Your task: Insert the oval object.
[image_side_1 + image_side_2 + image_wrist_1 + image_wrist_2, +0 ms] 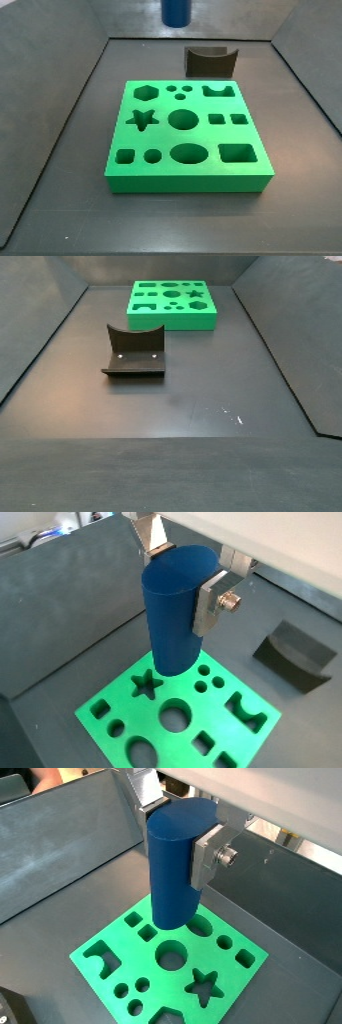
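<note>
Closest to the wrist cameras, the claw [187, 574] pinches the oval object [177, 610], a tall, smooth dark-blue peg, near its top; the silver finger plates [210, 856] press flat against its sides, one at each side, in both wrist views. The peg hangs upright in the air, its lower end above the green block [127, 712] and not touching it. In a wrist view the peg's lower end sits over the block's edge region, beside a star-shaped hole [146, 687] and small round holes. The block is a flat bright-green slab on the dark grey worktop [187, 406], pierced by many cut-outs, among them a large oval hole [189, 153], a round hole, a hexagon and squares. In a side view only the peg's blue lower end [175, 11] shows, at twelve o'clock at the frame's upper edge, well above the block. Farther back, at about one o'clock from the block in that view, stands the fixture [211, 60], a dark bracket, apart from the block. Dark walls [60, 120] enclose the worktop.
</note>
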Robot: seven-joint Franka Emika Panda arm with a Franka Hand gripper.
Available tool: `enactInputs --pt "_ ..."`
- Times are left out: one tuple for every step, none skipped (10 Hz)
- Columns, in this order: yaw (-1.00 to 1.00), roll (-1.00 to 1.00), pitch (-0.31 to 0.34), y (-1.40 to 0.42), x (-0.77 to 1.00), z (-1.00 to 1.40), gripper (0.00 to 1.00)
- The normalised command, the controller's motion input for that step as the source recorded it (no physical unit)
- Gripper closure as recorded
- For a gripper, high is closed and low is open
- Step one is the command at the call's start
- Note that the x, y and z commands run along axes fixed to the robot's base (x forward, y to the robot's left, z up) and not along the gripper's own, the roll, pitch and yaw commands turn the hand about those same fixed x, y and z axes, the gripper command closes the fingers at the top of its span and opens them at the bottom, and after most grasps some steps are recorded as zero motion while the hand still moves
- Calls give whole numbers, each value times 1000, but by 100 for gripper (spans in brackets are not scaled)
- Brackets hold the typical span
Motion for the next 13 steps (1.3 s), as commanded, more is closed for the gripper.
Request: enactInputs --pt "-829 0 -176 -343 -100 -746 100" --pt "-829 0 -174 -340 -100 -749 100" --pt "-834 0 -176 -337 -103 -746 100" --pt "-831 0 -171 -340 -103 -743 100" --pt "-769 0 -146 -351 -31 -689 100" --pt "-529 0 -104 -426 123 -697 100" --pt "-286 0 -60 -471 489 -763 100" --pt "-129 41 16 -423 820 -694 100" --pt "-43 99 49 -403 886 -600 100" --pt "0 229 106 -337 940 -431 100" --pt "0 293 137 -294 920 -380 100" --pt "0 337 147 -260 880 -340 100" --pt "-26 347 134 -254 834 -306 100"
